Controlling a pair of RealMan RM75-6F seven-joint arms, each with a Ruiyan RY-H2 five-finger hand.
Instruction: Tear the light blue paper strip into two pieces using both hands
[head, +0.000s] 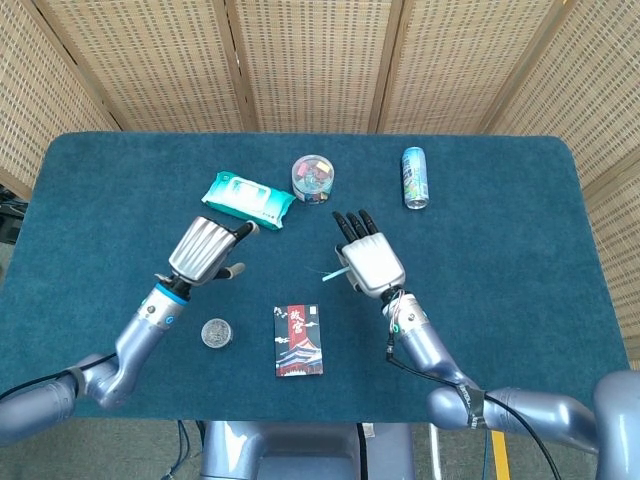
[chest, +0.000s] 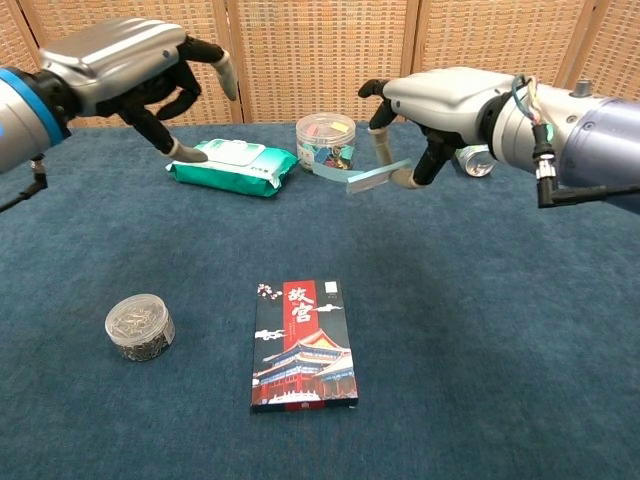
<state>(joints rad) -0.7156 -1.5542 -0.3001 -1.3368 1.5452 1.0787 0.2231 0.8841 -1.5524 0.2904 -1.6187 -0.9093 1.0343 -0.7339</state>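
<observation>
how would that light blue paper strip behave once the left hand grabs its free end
Probably light and floppy: the light blue paper strip sticks out thin and slightly curved from the right hand, which pinches one end. It looks flimsy, so it would likely bend or crease under the left hand, and should tear easily if pulled apart.

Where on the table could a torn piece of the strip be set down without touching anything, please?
The widest bare cloth lies right of the booklet and below the can. The left end, beyond the wipes pack and small tin, is also free. It is crowded at the back middle, around the clip jar.
</observation>
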